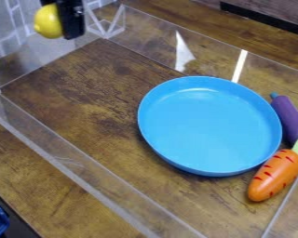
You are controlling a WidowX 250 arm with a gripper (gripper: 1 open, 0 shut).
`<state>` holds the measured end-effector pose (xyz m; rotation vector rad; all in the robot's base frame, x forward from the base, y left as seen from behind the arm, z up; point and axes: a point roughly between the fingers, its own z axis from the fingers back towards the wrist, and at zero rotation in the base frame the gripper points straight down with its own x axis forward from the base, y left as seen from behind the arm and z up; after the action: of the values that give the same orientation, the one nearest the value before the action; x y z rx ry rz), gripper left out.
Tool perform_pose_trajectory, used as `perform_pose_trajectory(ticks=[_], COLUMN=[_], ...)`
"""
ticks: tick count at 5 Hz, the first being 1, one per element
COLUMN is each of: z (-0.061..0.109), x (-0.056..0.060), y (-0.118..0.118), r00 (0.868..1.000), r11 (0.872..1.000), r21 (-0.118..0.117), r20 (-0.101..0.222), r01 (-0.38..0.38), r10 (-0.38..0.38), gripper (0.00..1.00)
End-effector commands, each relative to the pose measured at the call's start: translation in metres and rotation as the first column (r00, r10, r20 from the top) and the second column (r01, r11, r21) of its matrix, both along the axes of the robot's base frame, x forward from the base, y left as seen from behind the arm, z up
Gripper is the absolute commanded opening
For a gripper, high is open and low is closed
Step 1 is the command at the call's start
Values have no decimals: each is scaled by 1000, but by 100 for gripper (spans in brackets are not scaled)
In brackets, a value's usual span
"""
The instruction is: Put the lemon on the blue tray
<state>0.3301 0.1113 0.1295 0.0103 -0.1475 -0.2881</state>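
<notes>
The lemon [47,20] is a small bright-yellow oval held high above the table at the top left of the camera view. My gripper [59,20] is shut on it, with a dark finger [71,19] showing against the lemon's right side and the other finger hidden. Well to the right and lower in the picture, the blue tray [158,139] lies flat on the wooden table with nothing in it.
A clear acrylic wall [77,172] fences the table along the front and left. An orange toy carrot [274,176] and a purple eggplant [290,117] lie at the tray's right rim. Clear stands [104,17] sit at the back left.
</notes>
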Motion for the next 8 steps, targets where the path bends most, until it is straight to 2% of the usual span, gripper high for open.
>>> perform_pose_trajectory(ticks=[1, 2, 3, 4, 5, 6, 7, 8], z=[27, 25, 20, 13, 5, 6, 4, -4], x=[0, -3, -8, -3, 4, 8, 11, 7], y=[-42, -88, -135, -165, -182, -200, -211, -212], r00=[994, 985, 972, 967, 973, 972, 976, 982], r11=[997, 988, 974, 969, 975, 974, 978, 984], r21=[22, 11, 5, 5, 6, 12, 9, 3], r20=[78, 78, 72, 65, 64, 68, 67, 60], r01=[79, 152, 225, 247, 223, 225, 208, 179], r10=[-81, -152, -225, -247, -223, -225, -208, -179], gripper=[0, 0, 0, 0, 0, 0, 0, 0])
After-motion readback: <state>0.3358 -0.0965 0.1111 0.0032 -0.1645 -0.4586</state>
